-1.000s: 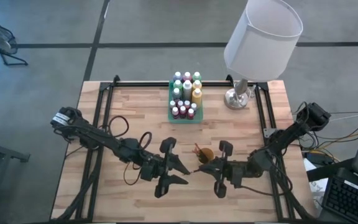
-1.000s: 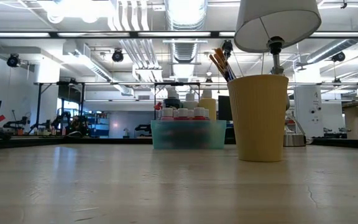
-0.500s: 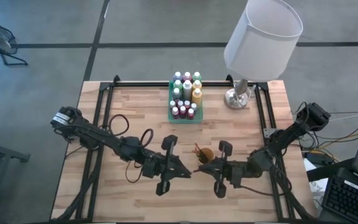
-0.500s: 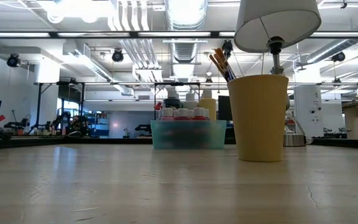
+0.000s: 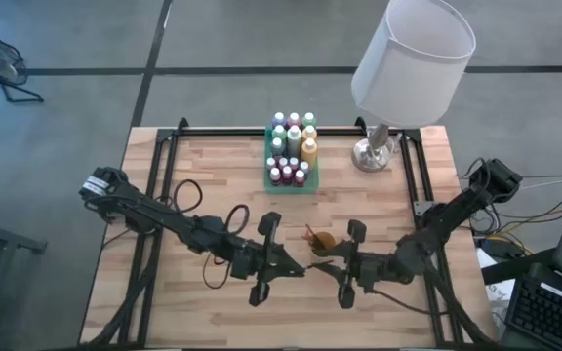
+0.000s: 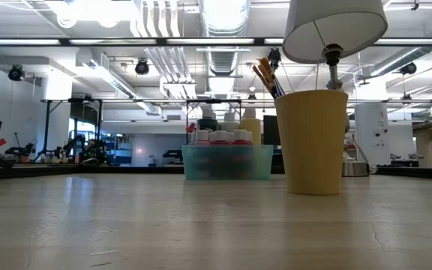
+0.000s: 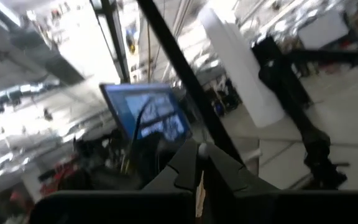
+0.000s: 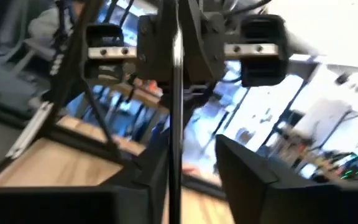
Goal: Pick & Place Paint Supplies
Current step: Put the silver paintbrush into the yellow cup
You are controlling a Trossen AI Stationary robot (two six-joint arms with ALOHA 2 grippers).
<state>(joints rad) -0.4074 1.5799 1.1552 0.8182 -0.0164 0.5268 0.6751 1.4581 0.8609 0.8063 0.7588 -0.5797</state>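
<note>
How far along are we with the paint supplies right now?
Done: the paint bottles stand in the green tray, and brushes sit in the yellow cup. In hand: the left pincer, shut, and the right pincer, open, meet beside the cup. Between them is a thin dark rod, possibly a brush. Left: placing that rod; no other loose supplies show.

paint bottles [image 5: 291, 149], pale-capped, stand upright and packed close inside the green tray [image 5: 268, 183] at the counter's far middle; red, green, yellow and white seen. paintbrushes [image 6: 267, 77] stand tilted, bristles up, in the yellow cup [image 6: 311, 141].
</note>
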